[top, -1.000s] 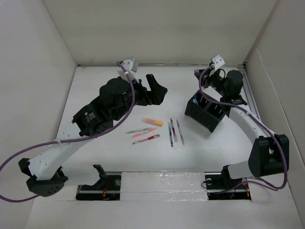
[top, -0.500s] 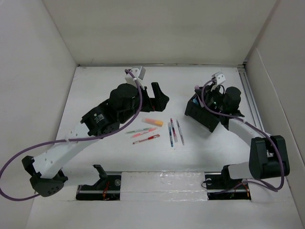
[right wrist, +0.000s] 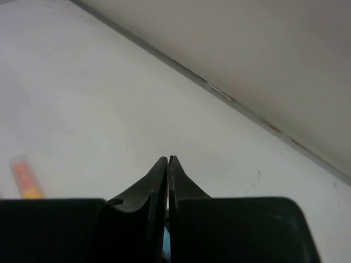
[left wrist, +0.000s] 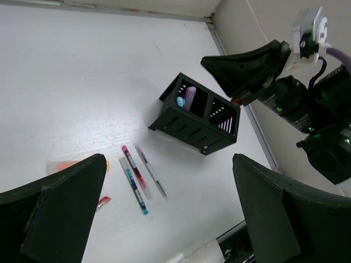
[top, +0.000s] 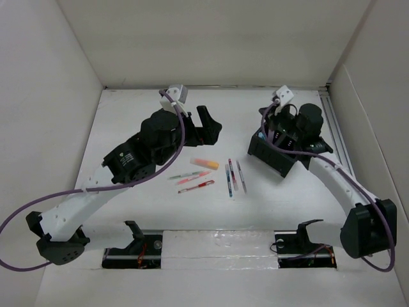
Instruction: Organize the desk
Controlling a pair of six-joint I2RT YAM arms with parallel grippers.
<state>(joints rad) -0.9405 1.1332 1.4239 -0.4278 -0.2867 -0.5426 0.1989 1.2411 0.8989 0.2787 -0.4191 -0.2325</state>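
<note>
On the large flat matte white desk (top: 236, 109), bordered by plain white panels (top: 51, 96), the loose items lie between my two arms.

- My left gripper (top: 209, 124) hangs above the middle of the tabletop, jaws spread wide, nothing between them. In its wrist view both black fingers (left wrist: 55, 208) frame the scene below.
- My right gripper (right wrist: 168, 163) has its fingertips pressed together. I see nothing pinched at the tips. It sits at the far edge of the small black compartmented plastic box (top: 276, 152).
- The box rests on the right half of the desk, turned at an angle. One compartment holds a blue-tipped item and a lilac one (left wrist: 185, 97); I cannot tell what they are.
- Just left of the box, three slim pens (top: 231, 177) lie side by side, roughly parallel, apart from the box.
- Further left, a short orange-and-pink highlighter (top: 204, 164) lies flat; it also shows at the lower left of the right wrist view.
- Just nearer than the highlighter lie thin coloured pens (top: 189, 175), the nearest of them red (top: 197, 186).
- All of these lie apart from both grippers.
</note>
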